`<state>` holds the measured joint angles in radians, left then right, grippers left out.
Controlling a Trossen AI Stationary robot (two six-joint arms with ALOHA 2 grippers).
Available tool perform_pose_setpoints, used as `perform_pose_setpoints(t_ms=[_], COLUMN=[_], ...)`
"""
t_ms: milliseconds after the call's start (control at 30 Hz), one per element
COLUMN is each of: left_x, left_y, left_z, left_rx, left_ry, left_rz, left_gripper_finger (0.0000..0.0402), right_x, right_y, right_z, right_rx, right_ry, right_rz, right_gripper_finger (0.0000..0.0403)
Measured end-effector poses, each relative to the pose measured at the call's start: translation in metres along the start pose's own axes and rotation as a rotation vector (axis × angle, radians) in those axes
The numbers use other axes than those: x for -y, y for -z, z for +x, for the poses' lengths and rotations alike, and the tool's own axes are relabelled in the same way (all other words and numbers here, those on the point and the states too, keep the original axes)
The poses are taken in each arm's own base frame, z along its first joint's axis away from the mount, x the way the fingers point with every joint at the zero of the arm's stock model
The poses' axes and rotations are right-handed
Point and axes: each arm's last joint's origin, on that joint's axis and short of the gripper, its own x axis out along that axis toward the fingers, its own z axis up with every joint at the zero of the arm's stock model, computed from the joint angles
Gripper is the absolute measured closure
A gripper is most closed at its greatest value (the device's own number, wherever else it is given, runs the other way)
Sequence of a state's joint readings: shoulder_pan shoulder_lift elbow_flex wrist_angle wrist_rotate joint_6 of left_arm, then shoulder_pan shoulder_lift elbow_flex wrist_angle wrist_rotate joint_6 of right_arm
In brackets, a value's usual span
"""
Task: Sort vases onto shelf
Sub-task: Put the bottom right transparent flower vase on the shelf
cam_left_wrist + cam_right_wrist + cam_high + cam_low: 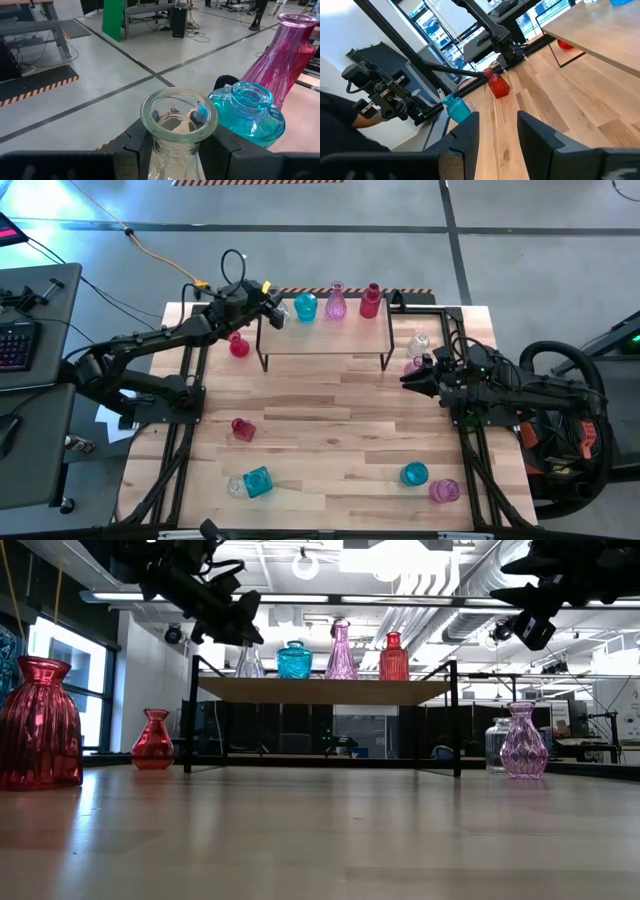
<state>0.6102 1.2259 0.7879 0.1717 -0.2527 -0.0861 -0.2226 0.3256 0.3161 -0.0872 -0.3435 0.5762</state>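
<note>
The shelf (325,338) stands at the table's far side. On its top stand a teal vase (305,307), a pink vase (336,302) and a red vase (371,301). My left gripper (268,308) is at the shelf's left end, shut on a clear vase (178,120) beside the teal vase (247,112). In the low view the clear vase (250,662) stands upright with its base on the shelf top (325,690). My right gripper (408,380) hangs open above the table's right side, near a pink vase (414,365) and a clear vase (420,343). My left gripper holds the clear vase by its neck (172,150), just under the flared rim, pinched between the two fingers (135,145). The fingers come level from the table's left side. The vase is upright, its base on the left end of the shelf top.
More vases stand on the tabletop: a red one (238,345) left of the shelf, a red one (243,428) left of centre, a clear and a teal one (250,482) near the front edge, a teal (414,474) and a pink one (444,490) front right.
</note>
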Motion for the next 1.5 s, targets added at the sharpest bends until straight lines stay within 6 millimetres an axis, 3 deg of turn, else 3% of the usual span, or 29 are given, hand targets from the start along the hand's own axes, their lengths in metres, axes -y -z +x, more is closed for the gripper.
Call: perform_pose_setpoints(t_ms=[500, 833, 1500], left_x=[0.000, -0.007, -0.013], left_y=[0.000, 0.000, -0.001], left_z=[-0.001, 0.001, 0.003], left_rx=[-0.016, -0.021, -0.011], left_ry=[0.017, 0.020, 0.054], left_rz=[0.065, 0.019, -0.020], left_gripper_finger=[0.0289, 0.0287, 0.0208], right_x=[0.000, 0.000, 0.000], right_y=[0.000, 0.000, 0.000], right_z=[0.000, 0.000, 0.000], right_rx=[0.000, 0.000, 0.000], right_ry=[0.000, 0.000, 0.000], right_rz=[0.000, 0.000, 0.000], right_gripper_finger=[0.0289, 0.0289, 0.0289])
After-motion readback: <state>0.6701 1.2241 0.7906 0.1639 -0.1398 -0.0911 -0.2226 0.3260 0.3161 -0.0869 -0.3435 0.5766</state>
